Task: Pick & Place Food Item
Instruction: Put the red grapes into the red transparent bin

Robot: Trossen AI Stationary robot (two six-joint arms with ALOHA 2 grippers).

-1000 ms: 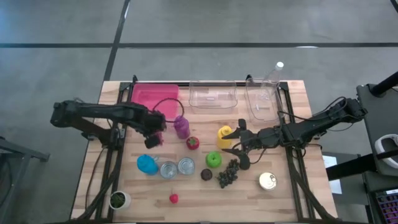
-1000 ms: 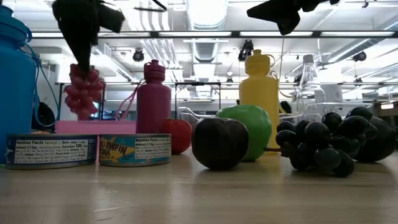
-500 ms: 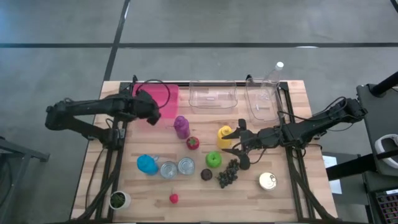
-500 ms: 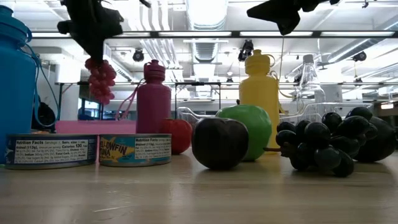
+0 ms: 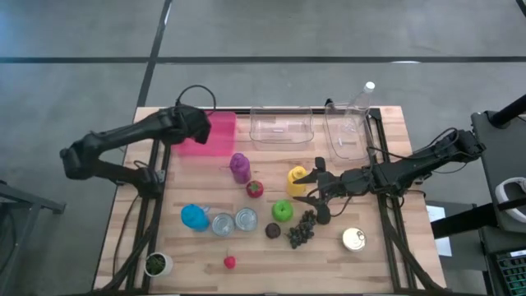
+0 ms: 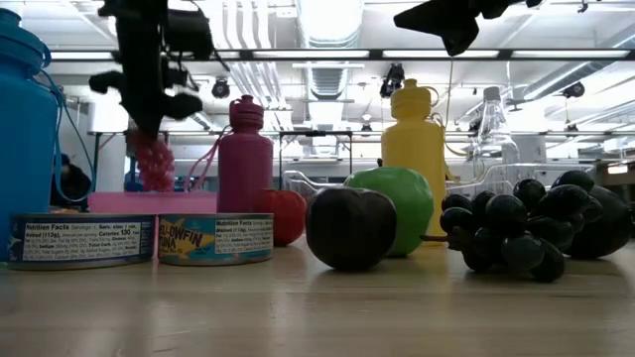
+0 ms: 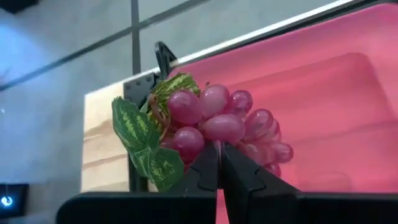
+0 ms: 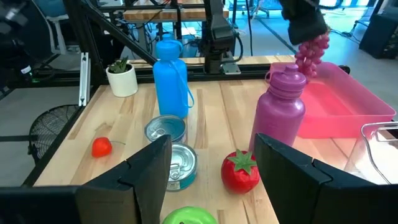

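A: Item, pink grape bunch (image 7: 227,127). Location?
B: Above the pink tray (image 5: 215,131), held in the left gripper (image 7: 219,163), fingers closed on its stem.
A: Right gripper (image 5: 310,187)?
B: Fingers apart, empty, near the yellow bottle (image 5: 296,178) on the surface (image 5: 386,255).

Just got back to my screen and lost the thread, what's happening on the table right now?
The left gripper has its jaws shut on a bunch of pink grapes and holds it in the air over the pink tray at the table's back left. The grapes are not set down yet. The right gripper waits with jaws open above the middle of the table, near the yellow bottle and the black grapes, holding nothing.
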